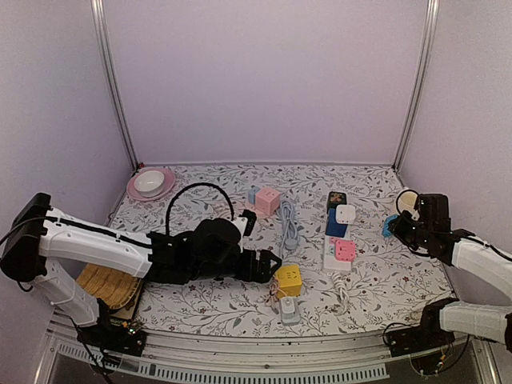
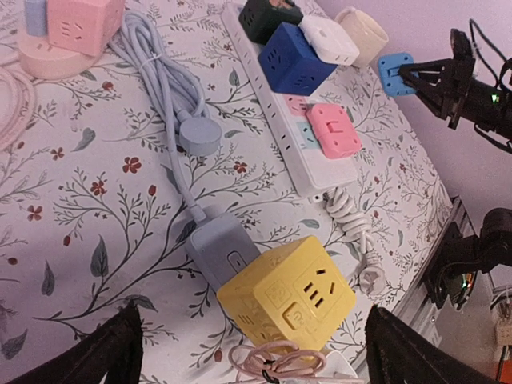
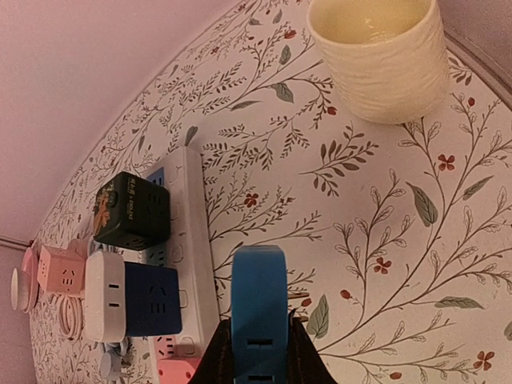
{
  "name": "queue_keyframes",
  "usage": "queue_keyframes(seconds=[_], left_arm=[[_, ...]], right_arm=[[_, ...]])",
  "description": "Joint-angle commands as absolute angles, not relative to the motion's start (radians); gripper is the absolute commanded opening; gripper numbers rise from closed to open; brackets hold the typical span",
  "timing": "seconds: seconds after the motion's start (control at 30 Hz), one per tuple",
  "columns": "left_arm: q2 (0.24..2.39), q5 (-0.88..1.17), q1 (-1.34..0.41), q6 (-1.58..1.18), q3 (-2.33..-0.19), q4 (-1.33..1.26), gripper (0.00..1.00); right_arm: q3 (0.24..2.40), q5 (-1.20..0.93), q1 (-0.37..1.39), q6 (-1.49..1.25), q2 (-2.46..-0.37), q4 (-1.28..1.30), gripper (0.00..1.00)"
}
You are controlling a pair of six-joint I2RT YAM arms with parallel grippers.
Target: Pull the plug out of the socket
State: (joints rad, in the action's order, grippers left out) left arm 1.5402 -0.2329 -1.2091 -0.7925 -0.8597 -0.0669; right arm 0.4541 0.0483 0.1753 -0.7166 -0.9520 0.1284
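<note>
A yellow cube socket point(image 2: 288, 296) lies on the floral table, pressed against a grey-blue plug block point(image 2: 220, 244) with a grey cable. My left gripper point(image 2: 252, 352) is open, its dark fingers point(image 2: 112, 352) standing wide above and just left of the cube without touching it. The cube also shows in the top view point(image 1: 288, 280), with my left gripper point(image 1: 272, 268) just left of it. My right gripper point(image 3: 258, 360) is shut on a light blue plug point(image 3: 258, 304) and holds it above the table, right of the white power strip point(image 3: 192, 240).
The white power strip point(image 1: 336, 248) carries black, white, dark blue and pink cubes. A cream cup point(image 1: 406, 200) stands at the right. A pink cube on a round base point(image 1: 264, 200), a pink plate with a white bowl point(image 1: 150, 184) and a woven mat point(image 1: 108, 284) lie around.
</note>
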Motion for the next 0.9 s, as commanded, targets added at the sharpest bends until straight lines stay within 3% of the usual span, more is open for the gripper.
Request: queue_keyframes(seconds=[0.0,0.2,0.57,0.87], left_arm=[[1.502,-0.262,-1.222,-0.780,-0.853,-0.037,0.97],[1.480,-0.271,-1.223,-0.790,-0.821,-0.037,0.97],[1.473,-0.290,-1.224,-0.810,-0.793,-0.041,0.97],[1.487,-0.286,-1.224,-0.812,-0.789,-0.064,0.97]], right_arm=[[0.414,-0.185,0.062,-0.632,-1.031,0.003,0.05],[0.367,-0.270,0.005,-0.619,-1.084,-0.059,0.18],[0.351,-0.321,-0.004,-0.608,-1.078,-0.059,0.55],[0.354,-0.396,-0.001,-0.563,-0.916,0.034,0.67]])
